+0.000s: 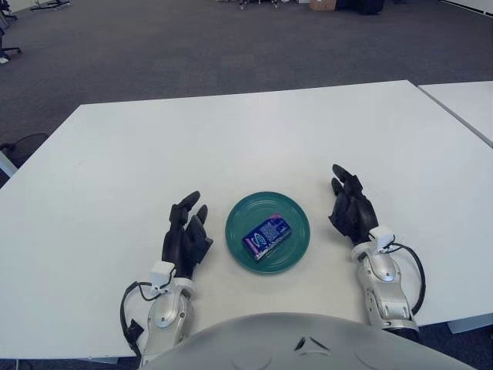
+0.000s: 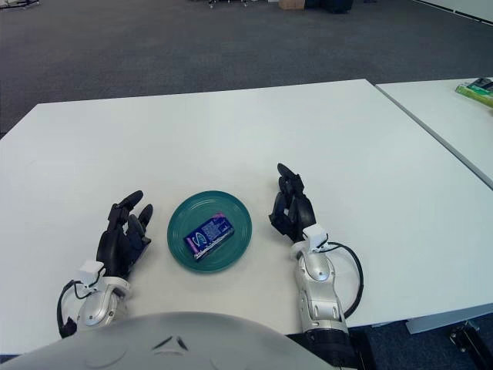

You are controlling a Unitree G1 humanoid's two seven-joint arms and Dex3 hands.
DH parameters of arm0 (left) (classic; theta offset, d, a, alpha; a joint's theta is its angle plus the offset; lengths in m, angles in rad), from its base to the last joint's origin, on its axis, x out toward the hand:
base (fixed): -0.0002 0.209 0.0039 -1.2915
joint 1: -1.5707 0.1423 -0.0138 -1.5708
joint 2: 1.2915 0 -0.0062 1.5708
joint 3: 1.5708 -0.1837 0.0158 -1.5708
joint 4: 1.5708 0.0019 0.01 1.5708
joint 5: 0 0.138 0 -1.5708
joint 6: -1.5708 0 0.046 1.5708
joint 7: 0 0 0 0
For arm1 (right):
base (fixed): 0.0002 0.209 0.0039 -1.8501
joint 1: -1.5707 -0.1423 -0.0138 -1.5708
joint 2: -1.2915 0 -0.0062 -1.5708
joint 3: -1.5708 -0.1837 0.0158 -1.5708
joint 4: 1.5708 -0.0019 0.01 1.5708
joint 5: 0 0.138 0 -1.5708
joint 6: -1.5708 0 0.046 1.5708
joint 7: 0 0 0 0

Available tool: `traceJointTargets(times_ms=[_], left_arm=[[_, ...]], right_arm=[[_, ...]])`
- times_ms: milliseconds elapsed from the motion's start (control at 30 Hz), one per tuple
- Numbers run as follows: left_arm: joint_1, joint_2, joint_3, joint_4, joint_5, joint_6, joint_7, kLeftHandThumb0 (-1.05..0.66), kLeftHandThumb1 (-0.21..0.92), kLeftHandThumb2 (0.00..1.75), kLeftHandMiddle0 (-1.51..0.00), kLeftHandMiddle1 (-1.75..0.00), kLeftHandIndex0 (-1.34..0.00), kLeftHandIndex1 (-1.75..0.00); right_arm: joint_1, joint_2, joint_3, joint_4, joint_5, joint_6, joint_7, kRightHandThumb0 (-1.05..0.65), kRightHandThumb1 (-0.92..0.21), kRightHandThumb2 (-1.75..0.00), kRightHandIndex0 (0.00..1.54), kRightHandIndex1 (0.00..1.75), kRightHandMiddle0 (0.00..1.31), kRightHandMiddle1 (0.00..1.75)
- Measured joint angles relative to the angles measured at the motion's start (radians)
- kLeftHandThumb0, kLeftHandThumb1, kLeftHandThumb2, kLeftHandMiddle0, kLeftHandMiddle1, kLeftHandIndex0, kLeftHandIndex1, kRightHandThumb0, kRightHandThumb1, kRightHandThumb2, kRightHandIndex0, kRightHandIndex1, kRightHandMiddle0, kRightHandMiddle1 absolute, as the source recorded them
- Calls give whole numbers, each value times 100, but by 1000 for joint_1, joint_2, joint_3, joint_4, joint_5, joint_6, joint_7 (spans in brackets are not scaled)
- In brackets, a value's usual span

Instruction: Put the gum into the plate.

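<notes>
Room, left eye view: grey carpet [image 1: 192, 46] runs behind your white table [image 1: 231, 139], and a second white table [image 1: 466, 100] sits just off its right edge.
Plate, left eye view: your teal plate [image 1: 296, 212] lies near the front edge, between the two hands.
Gum, left eye view: the blue gum pack [image 1: 266, 237] lies flat inside the plate, turned at a slant.
Left hand, left eye view: your left hand [image 1: 186, 237] shows just left of the plate, fingers loosely spread and gripping nothing.
Right hand, left eye view: your right hand [image 1: 350, 210] shows just right of the plate, fingers relaxed, nothing in them.
Right eye view, same scene: the gum sits slightly left of the plate's middle, both hands flank the plate apart from its rim, and a green object [image 2: 479, 90] lies on the second table.
</notes>
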Motion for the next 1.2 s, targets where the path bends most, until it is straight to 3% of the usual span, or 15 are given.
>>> traceJointTargets(times_ms=[400, 700, 1200], left_arm=[[-1, 11, -5, 2, 8, -2, -6, -78, 92, 96, -28, 0, 0, -72], [1, 17, -24, -9, 33, 9, -5, -80, 92, 98, -21, 0, 0, -61], [4, 32, -58, -33, 73, 43, -21, -95, 92, 106, -1, 0, 0, -10]], right_arm=[[-8, 2, 22, 31, 0, -38, 3, -69, -92, -96, 17, 0, 0, 42], [6, -5, 45, 31, -87, -47, -51, -64, -92, -99, 11, 0, 0, 35], [11, -9, 63, 20, -125, -6, -95, -70, -92, -107, 0, 0, 0, 10]])
